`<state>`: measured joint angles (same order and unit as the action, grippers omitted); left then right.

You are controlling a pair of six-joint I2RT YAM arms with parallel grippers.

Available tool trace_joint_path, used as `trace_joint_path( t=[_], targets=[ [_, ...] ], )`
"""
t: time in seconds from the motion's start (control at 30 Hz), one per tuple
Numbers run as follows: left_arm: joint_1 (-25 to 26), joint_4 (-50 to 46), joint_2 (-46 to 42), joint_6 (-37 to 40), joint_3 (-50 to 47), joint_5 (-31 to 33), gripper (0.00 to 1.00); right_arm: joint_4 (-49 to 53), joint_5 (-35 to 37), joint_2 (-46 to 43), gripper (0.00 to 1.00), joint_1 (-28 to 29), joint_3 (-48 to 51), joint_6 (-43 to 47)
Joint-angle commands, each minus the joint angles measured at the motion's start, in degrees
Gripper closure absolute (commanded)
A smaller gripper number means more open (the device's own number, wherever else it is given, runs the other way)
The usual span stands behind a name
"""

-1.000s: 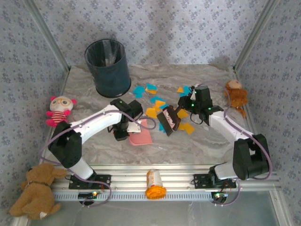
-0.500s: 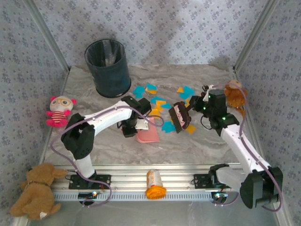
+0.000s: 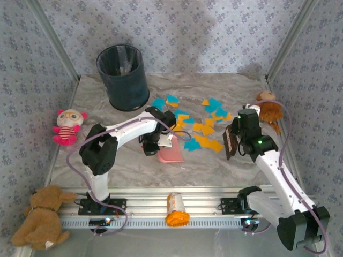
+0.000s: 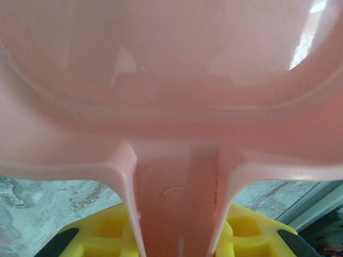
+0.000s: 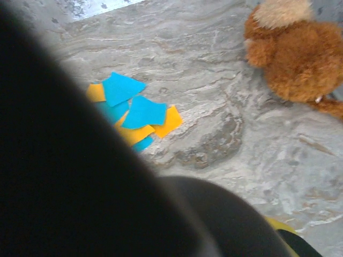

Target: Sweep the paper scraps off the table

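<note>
The dustpan point(image 3: 172, 155) has edged right, its handle clamped in the left claw point(image 3: 162, 144) — and the brush point(image 3: 231, 143), gripped by the right claw point(image 3: 241, 140), has swung clear to the right. Between them the scraps point(image 3: 206, 130) lie scattered mid-tabletop point(image 3: 214, 168).

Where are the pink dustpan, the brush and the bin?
pink dustpan point(image 3: 172, 155): top external view, on its flat pan.
brush point(image 3: 231, 142): top external view, on its dark head.
bin point(image 3: 128, 92): top external view, on its outer wall.
</note>
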<state>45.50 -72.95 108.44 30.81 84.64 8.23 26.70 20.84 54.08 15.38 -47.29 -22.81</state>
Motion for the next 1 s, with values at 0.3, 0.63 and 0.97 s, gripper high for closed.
trace_joint_path(
  t=[0.3, 0.63, 0.97],
  targets=[
    [0.5, -5.4, 4.5, -0.3, 5.6, -2.8, 1.00, -1.4, 13.1, 2.5, 1.00, 8.3, 0.0, 2.1],
    [0.3, -5.6, 6.1, -0.6, 6.4, -3.1, 1.00, -6.9, 7.4, 5.1, 1.00, 11.2, 1.5, -1.2],
    [0.2, -5.9, 7.9, -1.0, 7.4, -3.8, 1.00, -10.4, 4.2, 7.7, 1.00, 13.8, 1.6, -3.4]
  ],
)
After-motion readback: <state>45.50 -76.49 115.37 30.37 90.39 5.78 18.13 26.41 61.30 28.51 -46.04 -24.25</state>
